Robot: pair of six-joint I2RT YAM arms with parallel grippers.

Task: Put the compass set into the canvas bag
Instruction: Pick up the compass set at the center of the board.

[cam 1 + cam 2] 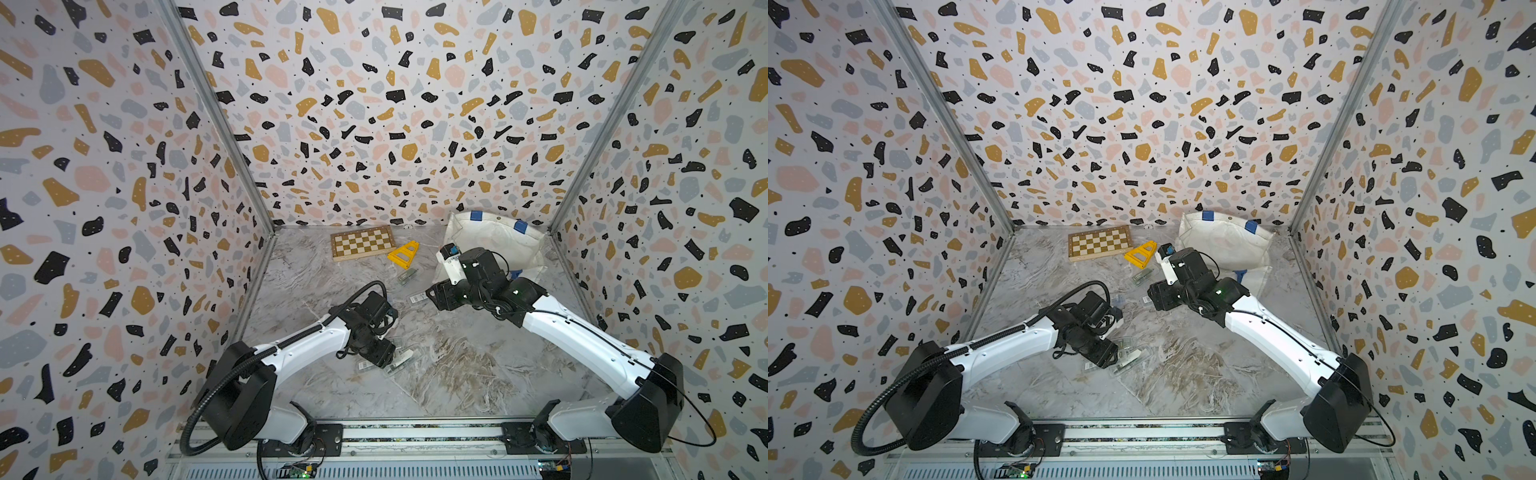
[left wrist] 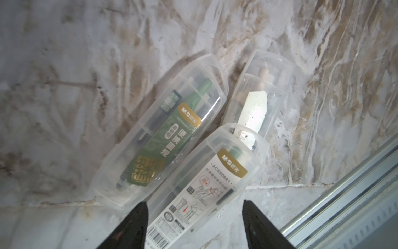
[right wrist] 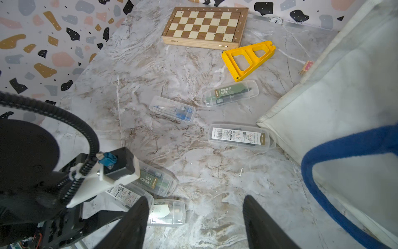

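Note:
Several compass sets in clear plastic cases lie on the marble table. Three lie together under my left gripper [image 2: 195,224]: a green-labelled case [image 2: 163,133], a white-labelled case [image 2: 206,183] and a case with a white tag [image 2: 256,97]. The left gripper's jaws are open and straddle the barcode end of the white-labelled case, with a gap on one side. My right gripper [image 3: 195,215] hangs open over bare table with nothing between its fingers. The white canvas bag [image 1: 494,241] lies at the back right, and its blue handle [image 3: 344,142] loops close to the right gripper.
A wooden chessboard [image 1: 362,243] and a yellow triangular ruler [image 1: 404,254] sit at the back. Three more cases [image 3: 230,92] [image 3: 172,108] [image 3: 240,135] lie mid-table near the bag's edge. A metal rail [image 2: 344,204] runs along the front.

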